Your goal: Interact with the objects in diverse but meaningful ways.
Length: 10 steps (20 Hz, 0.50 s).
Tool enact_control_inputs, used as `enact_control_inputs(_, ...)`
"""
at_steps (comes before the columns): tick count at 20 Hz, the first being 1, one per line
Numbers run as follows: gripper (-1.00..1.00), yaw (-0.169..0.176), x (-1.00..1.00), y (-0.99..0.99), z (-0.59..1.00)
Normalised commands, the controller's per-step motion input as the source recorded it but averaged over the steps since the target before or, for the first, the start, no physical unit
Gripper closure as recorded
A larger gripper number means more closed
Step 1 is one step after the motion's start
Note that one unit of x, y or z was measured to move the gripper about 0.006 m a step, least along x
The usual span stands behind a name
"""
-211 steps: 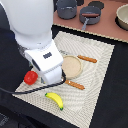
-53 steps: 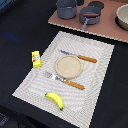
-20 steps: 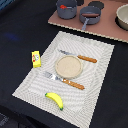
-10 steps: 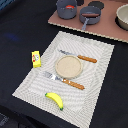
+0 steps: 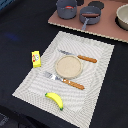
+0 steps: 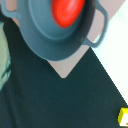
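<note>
Lying on the striped placemat (image 5: 95, 60), the tan plate (image 5: 69, 66) sits in the middle with a wooden-handled knife (image 5: 79, 56) just beyond it and a wooden-handled fork (image 5: 64, 80) just in front of it. A yellow banana (image 5: 55, 99) rests on the mat's near edge, well apart from the plate. A yellow block (image 5: 36, 58) stands upright on the dark tabletop (image 5: 20, 30), just off the mat toward the exterior view's left.

At the far side a pinkish-brown board (image 5: 107, 27) carries the cookware. A grey pot (image 5: 66, 7) stands at its end toward the exterior view's left, and beside it a second grey pot (image 5: 90, 14) holds a brown sausage (image 5: 86, 21) that lies inside it. A pale bowl (image 5: 123, 16) is cut off at the exterior view's right edge, and a small dark lid-like thing (image 5: 96, 4) lies behind the pots, too small to tell apart further.

The wrist view looks straight down on a grey pot (image 6: 60, 27) with side handles, and a red tomato (image 6: 68, 11) lies inside it. A corner of the board (image 6: 62, 67) pokes out from under the pot, and a bit of the yellow block (image 6: 123, 116) shows at the picture's edge.

Neither the arm nor the gripper appears in either view, so I cannot tell how far the fingers are spread or whether they hold anything.
</note>
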Motion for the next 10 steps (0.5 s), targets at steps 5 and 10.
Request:
enact_control_inputs(5, -1.00, -0.159, 0.46, -0.51, 0.06)
enact_control_inputs(10, -1.00, -0.191, 0.40, -0.44, 0.00)
